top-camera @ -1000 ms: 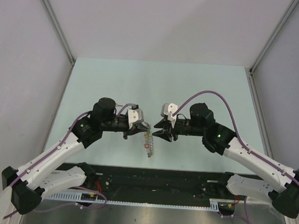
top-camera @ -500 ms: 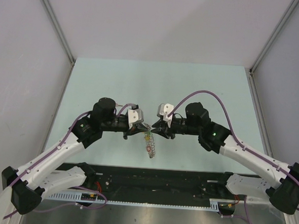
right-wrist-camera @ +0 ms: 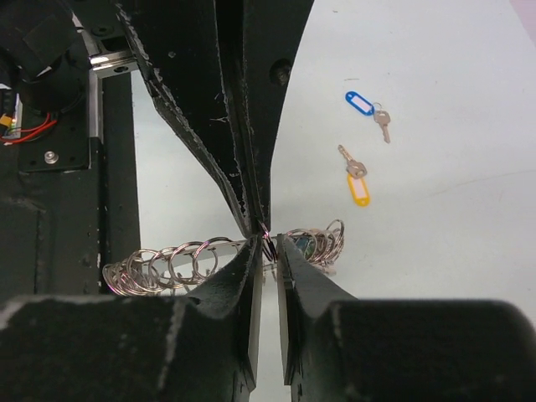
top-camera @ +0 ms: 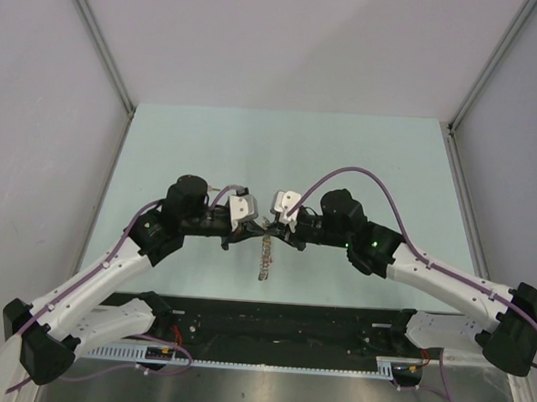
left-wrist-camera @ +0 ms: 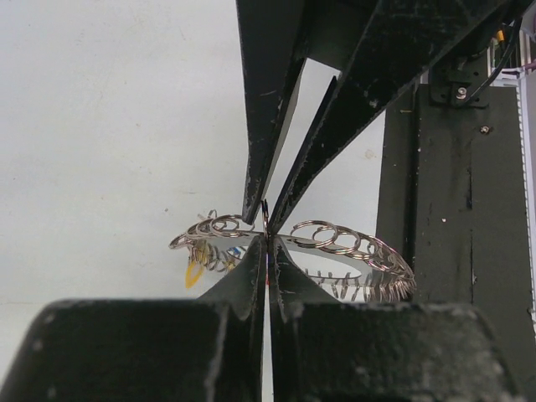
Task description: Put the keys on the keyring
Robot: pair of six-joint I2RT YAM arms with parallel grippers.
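Observation:
The keyring (top-camera: 265, 255) is a flat grey ring fringed with small split rings and coloured tags, and it hangs on edge above the table between both grippers. My left gripper (top-camera: 261, 229) is shut on its rim, as the left wrist view (left-wrist-camera: 266, 243) shows. My right gripper (top-camera: 273, 231) faces it tip to tip. In the right wrist view, the right gripper (right-wrist-camera: 268, 247) has a narrow gap between its jaws, with one small ring of the keyring (right-wrist-camera: 167, 260) in that gap. The two keys lie loose on the table: the blue-tagged one (right-wrist-camera: 362, 103) and the yellow-orange one (right-wrist-camera: 358, 186).
The pale green table (top-camera: 280, 156) has grey walls on three sides. A black rail with cables (top-camera: 279, 322) runs along the near edge under the arms. It also shows in the left wrist view (left-wrist-camera: 444, 209).
My right gripper has moved left until its tips meet the left gripper at the keyring. The keyring has turned edge-on. The left arm has held still.

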